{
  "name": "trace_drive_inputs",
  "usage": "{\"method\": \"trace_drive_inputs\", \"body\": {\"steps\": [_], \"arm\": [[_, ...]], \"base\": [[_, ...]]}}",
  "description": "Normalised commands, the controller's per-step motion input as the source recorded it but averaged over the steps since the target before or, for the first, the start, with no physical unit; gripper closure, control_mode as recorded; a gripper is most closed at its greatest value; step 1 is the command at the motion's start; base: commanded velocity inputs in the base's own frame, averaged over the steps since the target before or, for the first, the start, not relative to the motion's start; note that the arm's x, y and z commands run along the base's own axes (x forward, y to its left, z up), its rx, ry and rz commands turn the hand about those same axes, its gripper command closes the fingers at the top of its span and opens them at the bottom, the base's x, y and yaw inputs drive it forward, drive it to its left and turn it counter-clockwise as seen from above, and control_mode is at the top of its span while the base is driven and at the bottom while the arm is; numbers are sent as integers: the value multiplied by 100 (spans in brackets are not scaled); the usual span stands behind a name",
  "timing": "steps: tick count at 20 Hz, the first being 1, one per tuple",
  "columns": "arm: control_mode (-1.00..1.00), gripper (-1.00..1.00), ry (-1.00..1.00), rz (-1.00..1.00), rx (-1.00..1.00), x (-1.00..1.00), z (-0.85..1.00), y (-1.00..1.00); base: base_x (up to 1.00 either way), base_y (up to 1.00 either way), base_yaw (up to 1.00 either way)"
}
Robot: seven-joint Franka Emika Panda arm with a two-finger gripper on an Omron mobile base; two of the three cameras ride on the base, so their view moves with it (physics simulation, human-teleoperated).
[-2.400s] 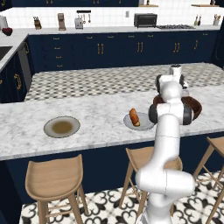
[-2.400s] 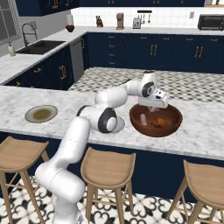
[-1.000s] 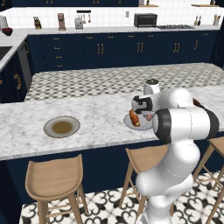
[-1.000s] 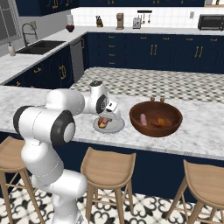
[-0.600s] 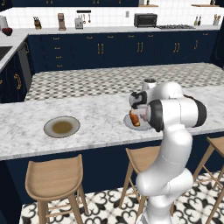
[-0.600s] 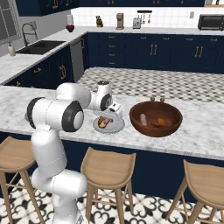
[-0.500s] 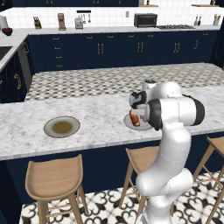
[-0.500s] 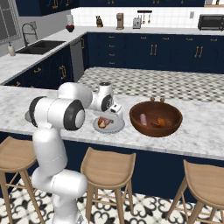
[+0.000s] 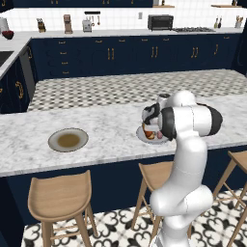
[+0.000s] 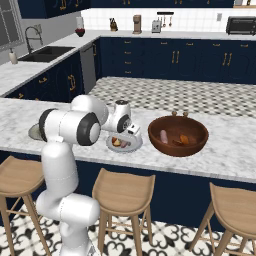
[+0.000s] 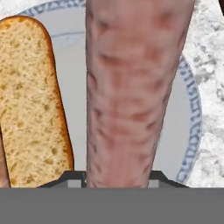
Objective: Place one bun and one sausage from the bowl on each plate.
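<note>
one sausage (image 11: 131, 87), one bun (image 11: 30, 100), one plate (image 11: 190, 113).

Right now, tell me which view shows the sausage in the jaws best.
The hand view: the sausage runs up the frame, over the light grey plate beside the bun. In the left base view it is a small reddish bit behind the arm; the right base view hardly resolves it.

you see a marble counter (image 9: 106, 125) with three wooden stools (image 9: 60, 198) along its near side. on the far counter stand a toaster oven (image 9: 160, 21), a knife block (image 9: 40, 25) and a red bowl (image 9: 7, 34). a sink (image 10: 44, 53) sits at far left.
</note>
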Motion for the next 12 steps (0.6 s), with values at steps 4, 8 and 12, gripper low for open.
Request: {"method": "trace_drive_inputs", "body": {"steps": [4,8,12], "arm": [[-100,-100,-4,0,0,0,15,0],[-100,-100,-5,0,-1,-5,51,0],[-100,-100,-14,0,0,-79,98,7]], "base": [[0,0,0],[0,0,0],[0,0,0]]}}
